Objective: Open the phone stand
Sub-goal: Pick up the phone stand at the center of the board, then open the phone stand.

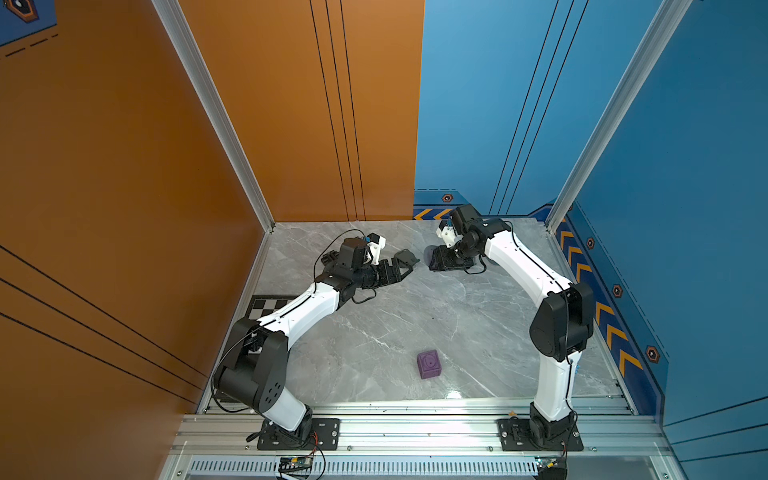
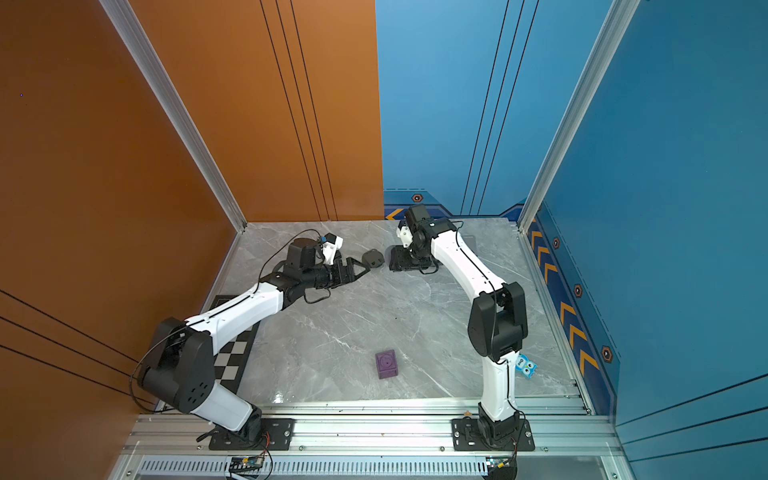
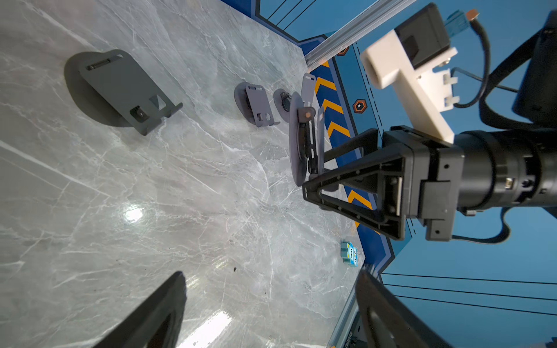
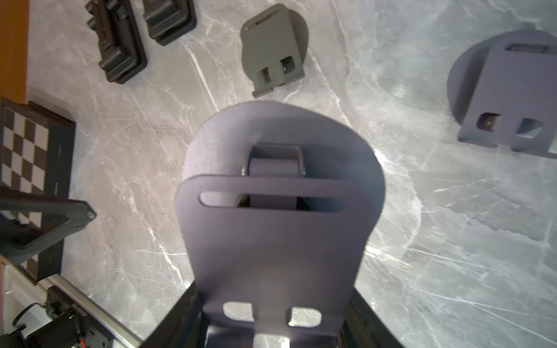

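R pincer (image 3: 315, 170) clamps phone stand (image 4: 271, 241) by one edge, far-centre over table (image 1: 415, 311). L pincer (image 2: 362, 269) gapes wide, empty, near on its left, beside spare dark stand (image 2: 372, 258). Risk: edge-only hold w/ stiff hinge, so L's pull could twist stand out of R's jaws.

A purple cube (image 1: 429, 364) sat alone near the front of the grey marble table (image 1: 415, 316). A checkerboard (image 2: 230, 357) lay at the table's left edge, two black blocks (image 4: 119, 42) side by side beyond it. A small blue owl figure (image 2: 525, 365) stood near the right edge.
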`<state>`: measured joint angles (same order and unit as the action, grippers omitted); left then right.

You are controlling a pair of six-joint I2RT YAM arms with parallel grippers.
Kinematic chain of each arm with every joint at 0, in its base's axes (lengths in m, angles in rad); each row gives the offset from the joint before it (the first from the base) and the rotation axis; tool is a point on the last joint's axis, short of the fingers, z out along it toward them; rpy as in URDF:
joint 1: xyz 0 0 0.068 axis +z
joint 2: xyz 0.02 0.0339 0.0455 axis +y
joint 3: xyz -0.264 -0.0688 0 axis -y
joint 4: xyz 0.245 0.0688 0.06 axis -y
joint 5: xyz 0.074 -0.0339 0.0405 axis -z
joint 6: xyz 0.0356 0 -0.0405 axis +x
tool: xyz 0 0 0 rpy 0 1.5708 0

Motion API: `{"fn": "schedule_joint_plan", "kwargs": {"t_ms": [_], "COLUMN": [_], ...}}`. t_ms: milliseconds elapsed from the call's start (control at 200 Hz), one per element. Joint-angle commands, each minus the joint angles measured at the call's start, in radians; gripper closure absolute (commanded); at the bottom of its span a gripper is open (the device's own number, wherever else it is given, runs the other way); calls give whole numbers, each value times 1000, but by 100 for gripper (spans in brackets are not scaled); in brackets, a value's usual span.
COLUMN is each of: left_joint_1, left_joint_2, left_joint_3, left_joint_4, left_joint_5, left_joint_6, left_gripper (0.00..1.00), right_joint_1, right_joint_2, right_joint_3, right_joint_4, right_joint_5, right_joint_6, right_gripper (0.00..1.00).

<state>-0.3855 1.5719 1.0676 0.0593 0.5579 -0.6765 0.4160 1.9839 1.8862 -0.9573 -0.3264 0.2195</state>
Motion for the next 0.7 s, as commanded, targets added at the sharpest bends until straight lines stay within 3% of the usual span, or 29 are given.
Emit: {"fn": "schedule_joint_plan", "kwargs": {"t_ms": [0, 696], "left_joint_1": [18, 73], "left_joint_2": [12, 16], "left_joint_3": [32, 8], "left_joint_4": [45, 72], "left_joint_5": [40, 60], "left_joint_6": [9, 11], "left_gripper": [27, 32], "right_joint_1": [24, 121], "right_joint_2": [-34, -49], "right_joint_3": [45, 110], "right_joint_4": [14, 37], "right_joint_5": [-66, -164], "right_joint_6": [39, 59], "right_gripper": [63, 62]}}
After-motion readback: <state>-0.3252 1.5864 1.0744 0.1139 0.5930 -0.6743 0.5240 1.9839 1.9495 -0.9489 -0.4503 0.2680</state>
